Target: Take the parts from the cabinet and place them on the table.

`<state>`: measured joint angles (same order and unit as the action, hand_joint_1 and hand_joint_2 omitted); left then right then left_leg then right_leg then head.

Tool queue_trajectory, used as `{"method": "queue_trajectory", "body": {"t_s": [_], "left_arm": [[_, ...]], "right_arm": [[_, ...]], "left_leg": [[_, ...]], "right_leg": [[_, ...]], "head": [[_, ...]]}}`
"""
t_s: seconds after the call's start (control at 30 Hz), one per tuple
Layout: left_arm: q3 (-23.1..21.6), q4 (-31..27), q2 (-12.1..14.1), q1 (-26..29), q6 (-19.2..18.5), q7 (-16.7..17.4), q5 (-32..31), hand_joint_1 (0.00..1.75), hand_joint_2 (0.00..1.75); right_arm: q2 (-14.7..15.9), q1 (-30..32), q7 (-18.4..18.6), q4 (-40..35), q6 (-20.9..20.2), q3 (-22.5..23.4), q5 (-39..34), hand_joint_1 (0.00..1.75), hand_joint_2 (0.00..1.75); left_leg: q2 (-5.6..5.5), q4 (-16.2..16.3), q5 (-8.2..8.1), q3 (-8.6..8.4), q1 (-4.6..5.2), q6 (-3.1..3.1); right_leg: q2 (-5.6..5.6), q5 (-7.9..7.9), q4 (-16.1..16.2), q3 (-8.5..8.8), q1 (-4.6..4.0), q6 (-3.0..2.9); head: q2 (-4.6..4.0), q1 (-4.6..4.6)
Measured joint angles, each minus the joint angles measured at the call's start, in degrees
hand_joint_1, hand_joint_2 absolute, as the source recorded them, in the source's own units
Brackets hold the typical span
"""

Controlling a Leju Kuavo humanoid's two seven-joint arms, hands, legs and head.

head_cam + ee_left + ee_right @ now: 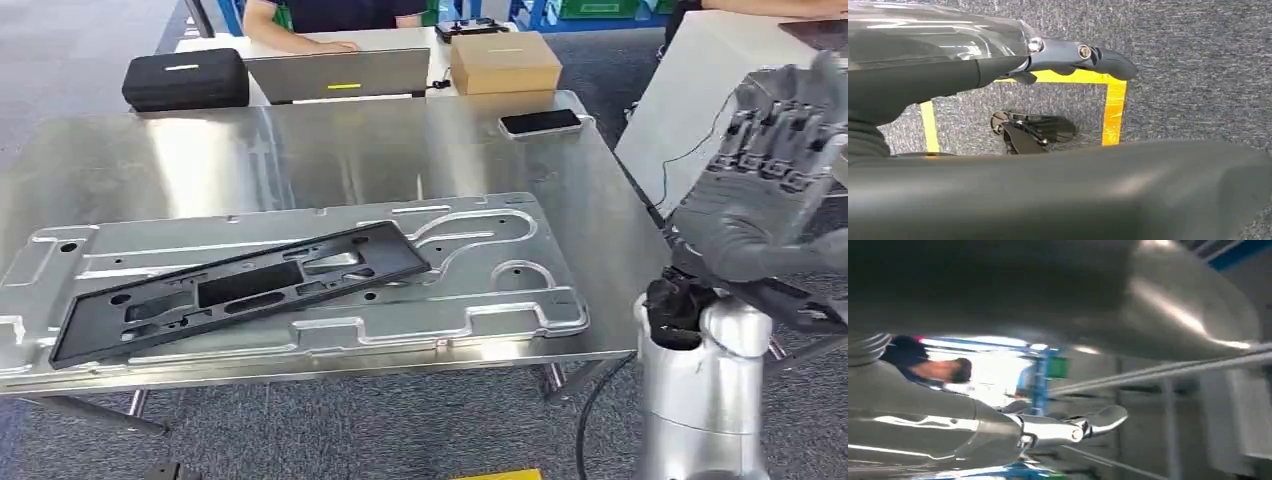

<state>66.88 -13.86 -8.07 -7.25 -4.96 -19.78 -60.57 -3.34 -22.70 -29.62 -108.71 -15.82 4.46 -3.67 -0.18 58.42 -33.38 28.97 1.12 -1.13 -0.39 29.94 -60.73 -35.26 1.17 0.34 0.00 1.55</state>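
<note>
Two parts lie on the steel table, and the right hand is raised with nothing in it.

From the head, the right hand point(770, 190), fingers apart, is raised beside the table point(300, 150); the black frame point(240, 285) lies on the silver plate point(500, 290), a phone point(540, 123) behind. The left wrist view shows the left hand point(1083, 55), fingers extended, above grey carpet point(1198, 60) with yellow tape point(1113, 110).

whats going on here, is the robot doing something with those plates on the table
A humanoid robot stands at a steel table. A large silver stamped panel lies flat on it, with a black plastic frame resting on top. Neither hand touches them. The right hand is raised off the table's right side, fingers apart, holding nothing. The left hand hangs over the carpet beside yellow floor tape, also holding nothing. A person sits at the far desk.
</note>
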Motion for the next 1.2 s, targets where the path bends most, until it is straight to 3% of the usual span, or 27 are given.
{"method": "queue_trajectory", "body": {"t_s": [0.33, 0.43, 0.5, 0.53, 0.57, 0.6, 0.67, 0.7, 0.73, 0.77, 0.8, 0.83, 0.87, 0.9, 1.0, 1.03, 1.07, 1.13, 1.17, 1.2], "left_arm": [[-0.02, 0.00, 0.57, 0.45, 0.35, 0.28, 0.24, 0.00, 0.00], [-0.02, 0.00, 0.90, 0.62, 0.57, 0.31, 0.44, 0.00, 0.00], [-0.02, 0.00, 1.05, 0.79, 0.72, 0.31, 0.44, 0.00, 0.00], [-0.02, 0.00, 1.05, 0.85, 0.72, 0.31, 0.37, 0.00, 0.00], [-0.02, 0.00, 1.14, 0.95, 0.81, 0.48, 0.13, 0.00, 0.00], [-0.02, 0.00, 1.29, 1.15, 0.87, 0.85, -0.07, 0.00, 0.00], [0.00, 0.00, 1.47, 1.67, 1.14, 1.49, -0.26, 0.00, 0.00], [0.00, 0.00, 1.53, 1.86, 1.29, 1.85, -0.33, 0.00, 0.00], [0.00, 0.00, 1.58, 1.99, 1.31, 2.16, -0.33, 0.00, 0.00], [0.00, 0.00, 1.58, 2.03, 1.36, 2.40, -0.33, 0.00, 0.00], [0.00, 0.00, 1.62, 2.02, 1.38, 2.75, -0.33, 0.00, 0.00], [0.00, 0.00, 1.79, 2.05, 1.46, 3.04, -0.33, 0.00, 0.00], [0.00, 0.00, 2.12, 2.11, 1.53, 3.21, -0.31, 0.00, 0.00], [0.00, 0.00, 2.14, 2.17, 1.55, 3.34, -0.31, 0.00, 0.00], [0.07, 0.00, 2.71, 2.33, 1.57, 3.45, -0.15, 0.00, 0.00], [0.09, 0.00, 2.93, 2.22, 1.57, 3.47, -0.15, 0.00, 0.00], [0.09, 0.00, 2.93, 2.23, 1.55, 3.50, -0.15, 0.00, 0.00], [0.11, 0.00, 2.97, 2.26, 1.55, 3.50, -0.15, 0.00, 0.00], [0.13, 0.00, 2.97, 2.30, 1.53, 3.50, -0.15, 0.00, 0.00], [0.11, 0.00, 2.97, 2.34, 1.51, 3.50, -0.18, 0.00, 0.00]], "right_arm": [[-1.27, 1.57, -0.57, -7.72, -3.37, 1.14, -0.92, 0.00, 0.00], [-1.55, 1.88, -0.87, -8.38, -4.02, 1.18, -1.60, 0.00, 0.00], [-1.71, 2.20, -1.42, -8.94, -4.41, 1.23, -2.12, 0.00, 0.00], [-1.73, 2.61, -1.79, -9.10, -4.64, 1.34, -2.36, 0.00, 0.00], [-1.73, 2.79, -1.99, -9.32, -4.86, 1.47, -2.60, 0.00, 0.00], [-1.82, 2.98, -2.30, -9.38, -5.34, 1.58, -2.76, 0.00, 0.00], [-1.88, 4.05, -2.78, -9.43, -5.71, 1.73, -3.11, 0.00, 0.00], [-1.95, 4.50, -2.89, -9.47, -5.81, 1.86, -3.23, 0.00, 0.00], [-1.99, 4.74, -2.99, -9.51, -5.95, 2.01, -3.37, 0.00, 0.00], [-2.06, 4.80, -3.13, -9.69, -6.19, 2.14, -3.41, 0.00, 0.00], [-2.17, 4.84, -3.59, -10.02, -6.52, 2.21, -3.41, 0.00, 0.00], [-2.36, 5.04, -3.94, -10.39, -6.69, 2.23, -3.41, 0.00, 0.00], [-2.49, 5.30, -4.37, -10.48, -6.84, 2.32, -3.41, 0.00, 0.00], [-2.87, 5.90, -4.81, -10.98, -7.11, 2.32, -3.39, 0.00, 0.00], [-3.39, 6.78, -5.70, -12.07, -7.70, 2.43, -3.22, 0.00, 0.00], [-3.56, 7.06, -5.97, -12.31, -7.70, 2.43, -3.15, 0.00, 0.00], [-3.78, 7.50, -6.08, -12.60, -7.76, 2.43, -3.06, 0.00, 0.00], [-4.02, 8.23, -6.69, -13.08, -7.89, 2.45, -2.67, 0.00, 0.00], [-4.05, 8.84, -6.97, -13.23, -8.00, 2.45, -2.47, 0.00, 0.00], [-4.13, 9.61, -7.10, -13.27, -8.22, 2.45, -2.32, 0.00, 0.00]], "left_leg": [[0.00, 0.30, -0.14, 0.09, 0.22, -0.27], [0.00, 0.51, -0.17, 0.19, 0.37, -0.61], [0.02, -0.41, 0.93, -0.21, 0.24, -1.54], [0.46, -1.19, 1.56, -0.41, -0.23, -1.60], [0.44, -1.36, 1.86, -0.20, -0.38, -2.07], [0.54, -1.32, 1.87, -0.03, -0.45, -2.09], [0.68, -1.20, 1.87, 0.11, -0.46, -2.09], [0.71, -1.05, 1.86, 0.17, -0.50, -2.07], [0.73, -0.91, 1.84, 0.21, -0.56, -2.05], [0.72, -0.76, 1.75, 0.24, -0.66, -1.92], [0.69, -0.48, 1.54, 0.22, -0.81, -1.60], [0.65, -0.05, 1.15, 0.38, -0.85, -0.99], [0.62, 0.50, 0.90, 0.99, -0.58, -0.60], [0.57, 0.89, 0.89, 1.14, -0.53, -0.47], [0.58, 1.20, 1.09, 1.83, -0.51, 0.26], [0.54, 1.73, 0.09, 2.13, -0.61, 0.70], [0.54, 3.31, -1.88, 2.70, -0.74, 1.10], [0.54, 10.96, -6.96, 5.37, -1.13, 1.64], [0.54, 15.10, -8.78, 6.77, -1.19, 1.75], [0.54, 17.27, -9.17, 7.14, -1.23, 1.74]], "right_leg": [[0.01, -0.21, 0.02, 0.01, 0.26, 0.40], [0.01, -0.42, 0.12, 0.07, 0.41, 0.86], [0.09, -0.93, 0.75, 0.37, 0.33, 1.67], [0.19, 0.12, 0.32, 0.30, 0.29, 1.66], [0.25, 2.08, -1.49, -0.47, 0.12, 1.56], [0.34, 4.67, -5.45, -2.02, 0.16, 1.58], [0.33, 8.16, -13.83, -5.02, 0.22, 1.84], [0.30, 8.14, -15.69, -5.52, 0.23, 1.97], [0.29, 6.86, -14.90, -4.87, 0.30, 2.12], [0.28, 4.53, -11.82, -3.06, 0.40, 2.30], [0.25, 1.82, -6.61, -0.38, 0.52, 2.46], [0.18, 0.21, -1.88, 1.92, 0.65, 2.61], [0.25, 1.02, -1.27, 2.52, 0.30, 2.46], [0.40, 0.79, -1.20, 2.16, 0.22, 2.02], [0.38, 1.33, -0.54, 1.78, 0.38, 1.42], [0.26, 1.22, -0.38, 1.43, 0.67, 0.89], [0.20, 1.06, -0.38, 1.13, 0.68, 0.42], [-0.04, 0.58, -0.40, 0.40, 0.55, -0.35], [-0.20, 0.31, -0.41, 0.00, 0.44, -0.62], [-0.34, 0.04, -0.41, -0.34, 0.35, -0.72]], "head": [[0.00, 0.00], [0.00, 0.00], [0.00, 0.00], [0.00, 0.00], [0.00, -0.02], [0.00, -0.04], [0.00, -0.02], [0.00, -0.02], [0.00, -0.02], [0.00, -0.02], [0.00, -0.02], [0.00, -0.02], [0.00, -0.04], [0.00, 0.11], [0.00, 0.04], [0.00, 0.07], [0.00, 0.07], [0.00, 0.07], [0.00, 0.07], [0.00, 0.07]]}}
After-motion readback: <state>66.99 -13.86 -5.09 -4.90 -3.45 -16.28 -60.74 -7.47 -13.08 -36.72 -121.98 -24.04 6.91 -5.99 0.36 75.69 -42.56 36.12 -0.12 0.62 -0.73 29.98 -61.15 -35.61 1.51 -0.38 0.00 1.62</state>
